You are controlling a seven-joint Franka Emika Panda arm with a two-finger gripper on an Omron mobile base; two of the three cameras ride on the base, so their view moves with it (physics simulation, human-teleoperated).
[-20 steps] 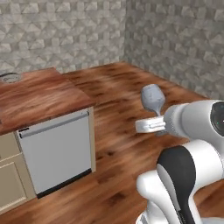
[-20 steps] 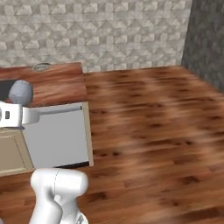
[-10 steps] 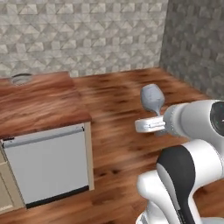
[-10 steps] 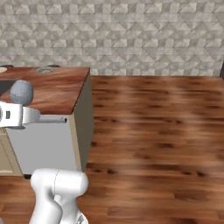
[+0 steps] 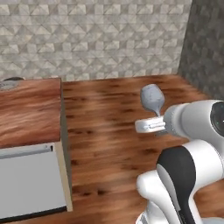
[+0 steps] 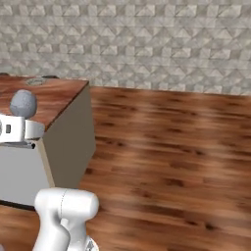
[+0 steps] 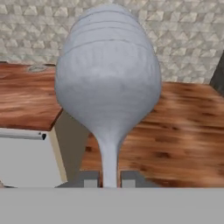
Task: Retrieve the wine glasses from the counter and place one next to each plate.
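Gripper [image 7: 109,178] clamped on the thin stem of an upright wine glass [image 5: 152,99], white arm folded at the elbow above a glossy wood-plank floor [image 6: 171,147], rounded translucent grey bowl aloft, reddish wood-grain counter [image 5: 28,109] off to its left, pale faceted stone-tile wall [image 6: 147,44] behind

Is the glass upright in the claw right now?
Upright: the glass has its bowl above the stem, which runs down between the claw fingertips.
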